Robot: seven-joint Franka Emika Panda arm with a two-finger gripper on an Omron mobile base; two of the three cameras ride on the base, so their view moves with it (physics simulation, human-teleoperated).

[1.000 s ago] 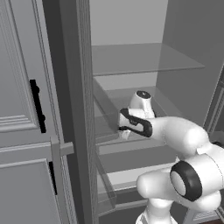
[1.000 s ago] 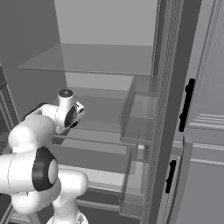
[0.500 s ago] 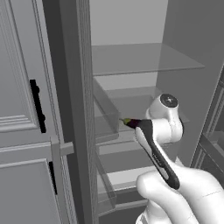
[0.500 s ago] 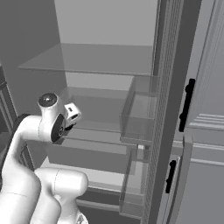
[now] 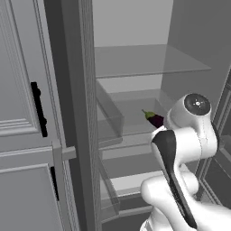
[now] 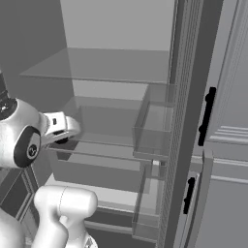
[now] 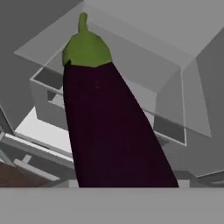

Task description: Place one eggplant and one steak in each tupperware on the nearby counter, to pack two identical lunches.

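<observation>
Arm swung back from the fridge shelves since a second ago, eggplant (image 5: 156, 119) carried out with it.

Left base view: the arm has pulled toward the camera, its wrist now bulking over the lower right. The eggplant's dark-purple end and green stem poke out left of the wrist, in front of the glass shelf (image 5: 149, 61) of the open fridge; the gripper itself is hidden behind the wrist. Right base view: the gripper (image 6: 62, 139) sits at the left, a dark lump just under the white hand; the jaws are too small to read. Hand view: the eggplant (image 7: 105, 127) runs long and glossy from the bottom edge, green cap far; it looks pinched between the jaws, though the fingertips are hidden by it.
</observation>
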